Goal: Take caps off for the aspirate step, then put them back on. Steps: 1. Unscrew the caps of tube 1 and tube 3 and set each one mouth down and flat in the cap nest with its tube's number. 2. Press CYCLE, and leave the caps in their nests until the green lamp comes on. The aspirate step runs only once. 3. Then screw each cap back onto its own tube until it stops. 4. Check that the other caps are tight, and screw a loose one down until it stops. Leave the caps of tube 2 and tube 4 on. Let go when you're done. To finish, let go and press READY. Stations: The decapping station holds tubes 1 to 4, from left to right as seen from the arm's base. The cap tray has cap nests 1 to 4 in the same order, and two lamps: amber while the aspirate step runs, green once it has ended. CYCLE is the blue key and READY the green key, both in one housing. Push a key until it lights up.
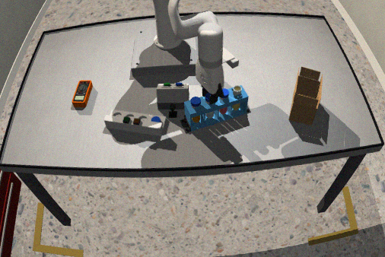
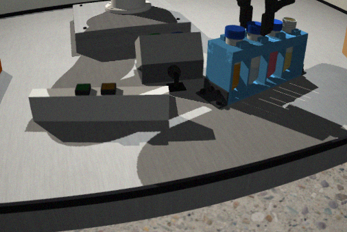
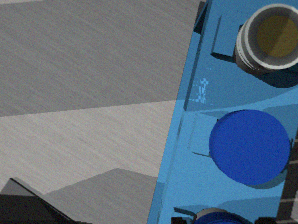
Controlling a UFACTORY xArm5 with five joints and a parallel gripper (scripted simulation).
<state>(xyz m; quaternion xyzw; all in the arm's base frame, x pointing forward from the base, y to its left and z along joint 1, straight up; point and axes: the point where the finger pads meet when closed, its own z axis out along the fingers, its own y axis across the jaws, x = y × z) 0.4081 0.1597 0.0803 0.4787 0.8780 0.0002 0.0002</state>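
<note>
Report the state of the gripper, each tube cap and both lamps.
Gripper: shut on tube 3 cap.
Tube 1: open, no cap.
Tube 1 cap: lying in the tray's end nest.
Tube 2 cap: on its tube.
Tube 3 cap: on its tube, gripped.
Tube 4 cap: on its tube.
Green lamp: dark.
Amber lamp: dark.

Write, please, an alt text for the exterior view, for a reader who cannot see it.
The end effector is shut on the blue cap of the second tube from the left in a blue decapping station; the rightmost tube is uncapped. To the left are a grey key housing and a grey cap tray with two unlit lamps.
</note>
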